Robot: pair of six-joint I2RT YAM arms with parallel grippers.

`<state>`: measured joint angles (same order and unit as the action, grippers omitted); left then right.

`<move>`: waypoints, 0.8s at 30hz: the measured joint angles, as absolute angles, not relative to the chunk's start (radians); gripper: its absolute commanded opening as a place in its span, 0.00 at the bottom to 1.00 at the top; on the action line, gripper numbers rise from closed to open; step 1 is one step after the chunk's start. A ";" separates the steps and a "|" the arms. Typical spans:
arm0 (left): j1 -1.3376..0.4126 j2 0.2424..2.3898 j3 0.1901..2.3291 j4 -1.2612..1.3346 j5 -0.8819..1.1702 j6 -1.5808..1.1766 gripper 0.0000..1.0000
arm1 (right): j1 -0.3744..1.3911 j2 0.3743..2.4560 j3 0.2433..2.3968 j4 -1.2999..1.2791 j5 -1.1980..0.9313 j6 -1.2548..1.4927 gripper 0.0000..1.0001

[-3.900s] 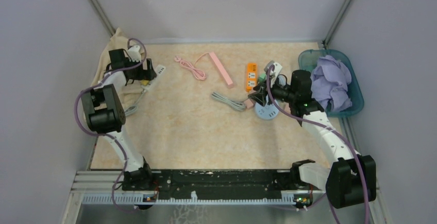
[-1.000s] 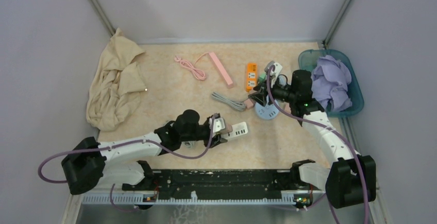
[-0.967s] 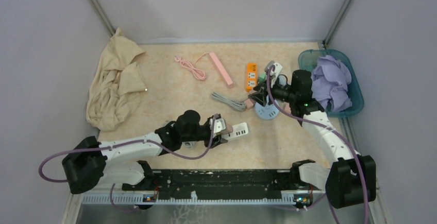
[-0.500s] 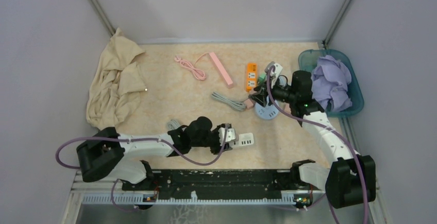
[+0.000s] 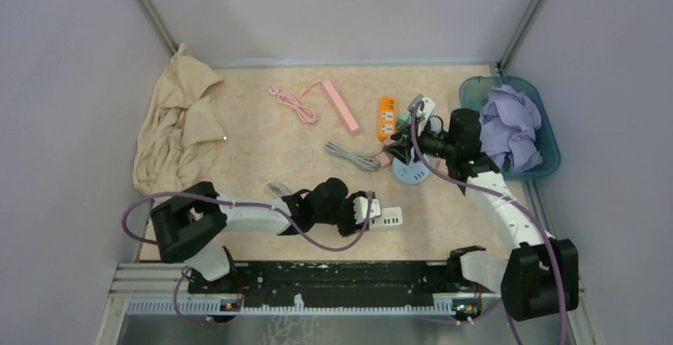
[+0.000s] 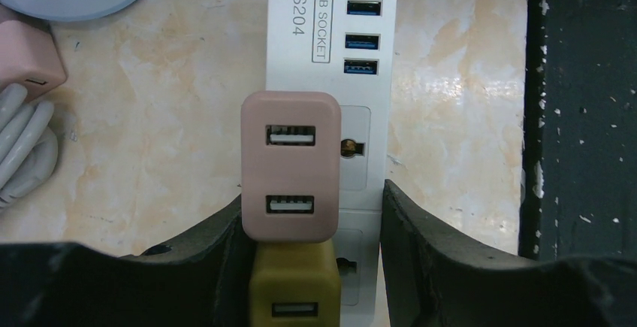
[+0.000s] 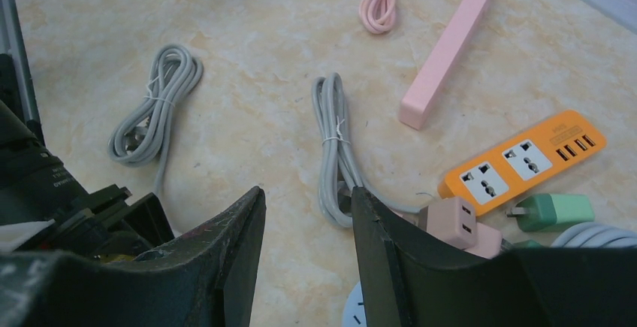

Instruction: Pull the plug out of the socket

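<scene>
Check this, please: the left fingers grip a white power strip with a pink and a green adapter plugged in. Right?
Not quite: the second adapter is mustard yellow, not green. The left wrist view shows it beside the pink adapter on the white power strip that the left fingers grip.

Left arm: stretched low along the table's near edge, with the left gripper (image 5: 370, 211) clamped on a white rectangular power strip (image 5: 389, 218).
Right arm: the right gripper (image 5: 403, 149) hovers beside a round pale-blue socket disc (image 5: 413, 174).
Far side: slim pink power strip (image 5: 342, 108); orange power strip (image 5: 386, 117).
Left edge: crumpled beige cloth (image 5: 178, 127).
Right edge: teal plastic basin (image 5: 548, 153) holding a purple cloth (image 5: 512, 123).
</scene>
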<state>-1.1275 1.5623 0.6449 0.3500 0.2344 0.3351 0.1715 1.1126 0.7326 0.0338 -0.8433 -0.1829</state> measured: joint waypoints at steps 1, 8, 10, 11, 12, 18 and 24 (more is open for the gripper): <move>-1.128 1.584 0.663 0.348 0.233 0.339 0.25 | 0.171 1.113 0.733 0.034 -0.844 -0.183 0.46; -1.128 1.695 0.756 0.337 0.211 0.362 0.58 | 0.166 1.113 0.733 0.034 -0.845 -0.183 0.46; -1.128 1.713 0.764 0.344 0.206 0.363 0.64 | 0.160 1.113 0.733 0.034 -0.845 -0.183 0.46; -1.128 1.720 0.765 0.349 0.204 0.363 0.67 | 0.156 1.113 0.733 0.034 -0.845 -0.183 0.46; -1.128 1.725 0.765 0.356 0.202 0.361 0.68 | 0.153 1.113 0.733 0.034 -0.845 -0.183 0.46; -1.132 1.705 0.751 0.432 0.195 0.339 0.80 | 0.146 1.113 0.733 0.034 -0.845 -0.184 0.46; -1.157 1.493 0.620 0.522 0.200 0.290 1.00 | 0.121 1.103 0.733 0.008 -0.867 -0.229 0.63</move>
